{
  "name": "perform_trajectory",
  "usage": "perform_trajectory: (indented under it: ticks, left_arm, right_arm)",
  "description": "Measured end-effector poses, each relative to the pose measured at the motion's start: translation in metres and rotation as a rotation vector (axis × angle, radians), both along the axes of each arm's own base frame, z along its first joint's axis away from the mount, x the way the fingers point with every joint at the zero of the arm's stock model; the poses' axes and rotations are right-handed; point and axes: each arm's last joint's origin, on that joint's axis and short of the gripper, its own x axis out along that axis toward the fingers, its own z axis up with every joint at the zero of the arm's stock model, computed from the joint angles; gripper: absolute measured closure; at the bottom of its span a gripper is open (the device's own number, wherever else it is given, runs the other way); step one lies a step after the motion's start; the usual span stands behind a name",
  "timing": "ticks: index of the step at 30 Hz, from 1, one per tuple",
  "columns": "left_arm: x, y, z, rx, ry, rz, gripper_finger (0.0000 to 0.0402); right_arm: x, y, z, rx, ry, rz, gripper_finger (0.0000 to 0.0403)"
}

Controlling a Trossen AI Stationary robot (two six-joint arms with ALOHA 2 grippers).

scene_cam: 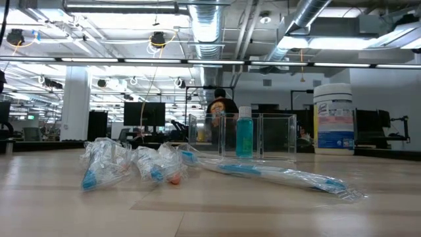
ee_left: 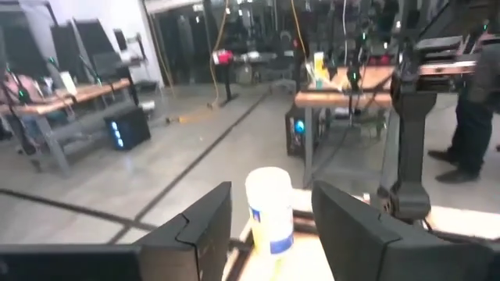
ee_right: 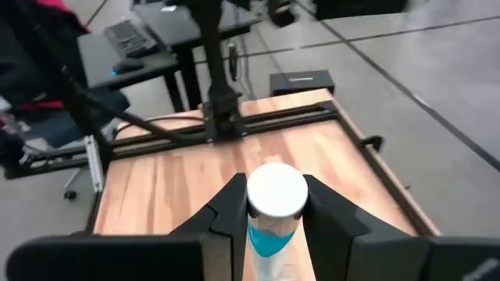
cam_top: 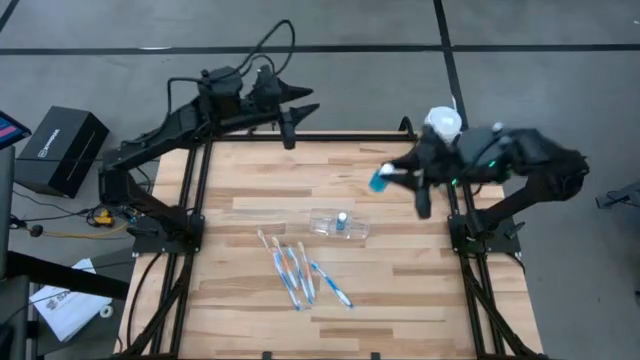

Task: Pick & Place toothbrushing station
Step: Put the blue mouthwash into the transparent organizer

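The toothbrushing station [cam_top: 338, 225] is a clear plastic holder resting by its base near the table's middle, also in the low view [scene_cam: 260, 136]. A small blue bottle [scene_cam: 244, 135] stands upright in it. My right gripper [cam_top: 392, 175] hangs above the table, to the right of and beyond the station. It is shut on a second small bottle [ee_right: 275, 204] with blue liquid and a white cap. My left gripper [cam_top: 300, 105] is high over the table's far edge, open [ee_left: 269, 234] with nothing between its fingers. My right gripper pinches the white-capped bottle between its two fingers, one on each side of its cap [ee_right: 272, 222]. The fingers slant down from the table's right side. The bottle is lifted clear of the table, its cap toward the wrist.
Several wrapped blue-and-white toothbrushes [cam_top: 300, 275] lie on the table near of the station. A big white canister [cam_top: 443, 122] stands at the far right corner, beside the right arm. Bare wood lies to the left and far side of the station.
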Motion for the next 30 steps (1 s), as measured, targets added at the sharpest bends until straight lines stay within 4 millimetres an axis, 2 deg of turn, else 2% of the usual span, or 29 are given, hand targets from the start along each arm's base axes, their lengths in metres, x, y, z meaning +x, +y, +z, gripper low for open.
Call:
perform_trajectory:
  ticks: [5,11,16,20,30]
  left_arm:
    - [0.001,-0.001,-0.006,-0.030,0.033,-0.010,0.0236]
    - [0.007,-0.001,-0.031,-0.082,0.095,-0.012,0.0238]
    - [0.011,-0.003,-0.050,-0.110,0.088,-0.019,0.0240]
    - [0.015,-0.004,-0.064,-0.151,0.047,-0.028,0.0246]
    - [0.023,-0.001,-0.094,-0.197,0.010,-0.031,0.0261]
  right_arm:
    - [0.020,0.004,-0.026,0.045,-0.060,0.009,0.0317]
    - [0.022,0.003,-0.072,0.140,-0.058,-0.024,0.0317]
    - [0.024,0.001,-0.106,0.190,-0.070,-0.053,0.0317]
    - [0.033,-0.001,-0.134,0.222,-0.027,-0.047,0.0317]
    - [0.058,-0.009,-0.174,0.274,0.005,0.007,0.0317]
